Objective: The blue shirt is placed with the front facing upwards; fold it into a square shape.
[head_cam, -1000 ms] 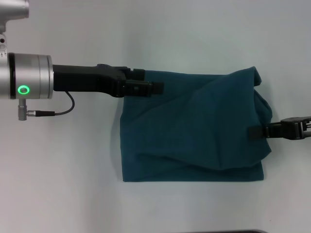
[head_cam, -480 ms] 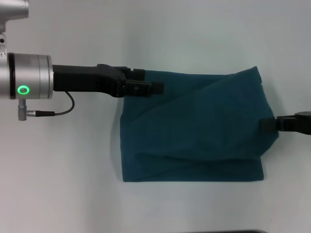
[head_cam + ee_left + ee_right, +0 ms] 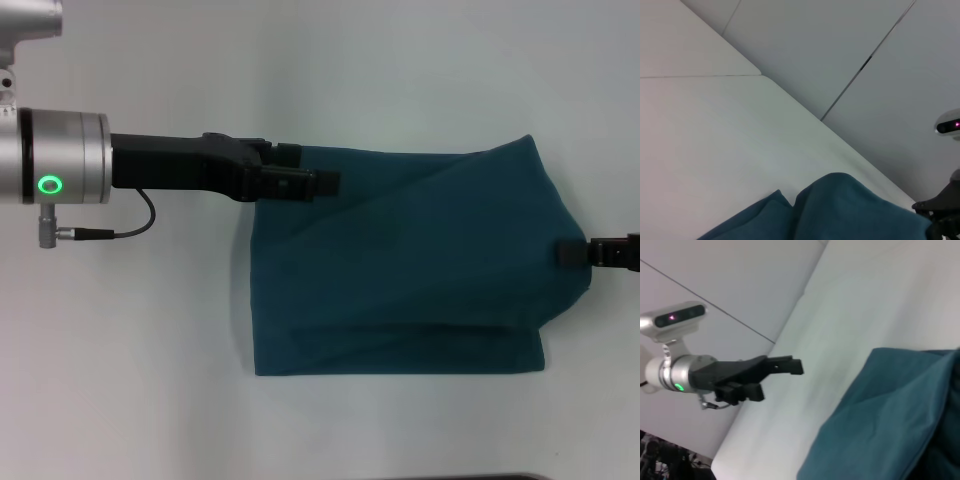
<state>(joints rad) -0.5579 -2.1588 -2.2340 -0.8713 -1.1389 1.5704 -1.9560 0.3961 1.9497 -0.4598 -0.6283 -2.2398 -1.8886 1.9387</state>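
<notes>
Head view shows the dark teal-blue cotton shirt (image 3: 400, 265) pinched at its right edge by the right gripper (image 3: 572, 254), while the left gripper (image 3: 300, 180), jaws parted, hovers at its far-left corner; an unanchored layer could drag and crease.

Table (image 3: 420, 60): plain white top, filling the head view from edge to edge.
Wall panels (image 3: 840, 45): pale grey, rising behind the table's far edge in the left wrist view.
Panel seam (image 3: 865, 62): thin dark line running diagonally between two panels.
</notes>
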